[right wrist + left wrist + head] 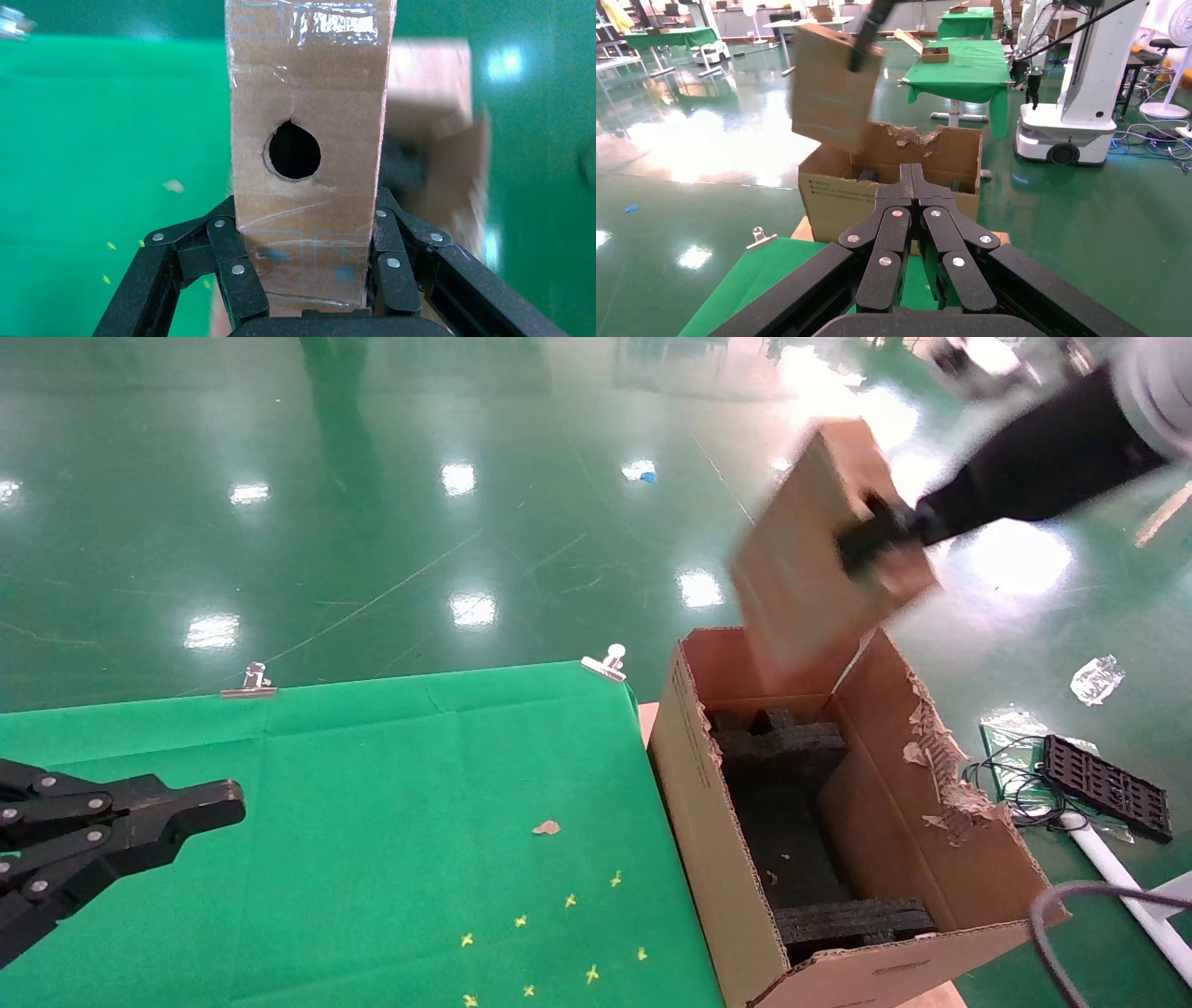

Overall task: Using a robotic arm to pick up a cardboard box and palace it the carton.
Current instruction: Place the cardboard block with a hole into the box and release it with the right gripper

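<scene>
Brown cardboard box hangs tilted in the air above the carton's far end, clamped across its narrow edges by the right hand. Best now: level it over the black foam, clear the torn flap, then lower. Left hand idles pressed together over the desk, beside the carton.

The robotic arm is showing a glossy white upper shell that is narrowing into a matte black wrist section. The right gripper is presenting black multi-link fingers, each link pinned with small silver rivets. The left gripper is displaying the same black linkage build, with round silver rivets at every joint and flat, squared fingertips. A grey cable is curving near the lower right of the head view.
</scene>
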`<state>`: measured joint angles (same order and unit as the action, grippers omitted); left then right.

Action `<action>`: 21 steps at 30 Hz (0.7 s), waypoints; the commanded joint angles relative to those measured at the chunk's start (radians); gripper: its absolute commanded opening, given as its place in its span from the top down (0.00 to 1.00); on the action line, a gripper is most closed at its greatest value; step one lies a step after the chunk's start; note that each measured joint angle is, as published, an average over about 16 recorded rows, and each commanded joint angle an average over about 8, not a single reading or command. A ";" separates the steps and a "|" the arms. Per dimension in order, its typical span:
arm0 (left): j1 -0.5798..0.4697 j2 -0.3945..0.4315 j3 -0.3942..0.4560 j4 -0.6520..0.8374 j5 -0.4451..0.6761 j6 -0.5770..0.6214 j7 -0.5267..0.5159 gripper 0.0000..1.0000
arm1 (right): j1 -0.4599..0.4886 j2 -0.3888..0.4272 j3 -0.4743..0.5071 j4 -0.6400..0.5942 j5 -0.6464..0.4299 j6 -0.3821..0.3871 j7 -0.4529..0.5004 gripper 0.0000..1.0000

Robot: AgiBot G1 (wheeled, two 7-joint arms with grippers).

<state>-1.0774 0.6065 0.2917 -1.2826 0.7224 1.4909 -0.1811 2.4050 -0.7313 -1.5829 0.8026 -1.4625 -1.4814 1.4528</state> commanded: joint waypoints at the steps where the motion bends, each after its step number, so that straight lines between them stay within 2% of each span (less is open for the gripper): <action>1: 0.000 0.000 0.000 0.000 0.000 0.000 0.000 1.00 | 0.008 0.042 -0.016 0.028 -0.023 -0.024 0.032 1.00; 2: 0.000 0.000 0.000 0.000 0.000 0.000 0.000 0.97 | 0.001 0.059 -0.023 0.043 -0.027 -0.030 0.049 1.00; 9: 0.000 0.000 0.001 0.000 0.000 0.000 0.000 0.10 | -0.073 0.137 -0.058 0.120 -0.034 -0.024 0.115 1.00; 10: 0.000 0.000 0.001 0.000 0.000 0.000 0.000 0.01 | -0.085 0.143 -0.062 0.123 -0.034 -0.018 0.114 1.00; 21: 0.000 -0.001 0.001 0.000 -0.001 -0.001 0.001 0.00 | -0.185 0.152 -0.091 0.046 -0.025 0.013 0.007 1.00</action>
<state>-1.0777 0.6059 0.2930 -1.2826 0.7215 1.4903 -0.1804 2.2195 -0.5781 -1.6730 0.8399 -1.4854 -1.4681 1.4600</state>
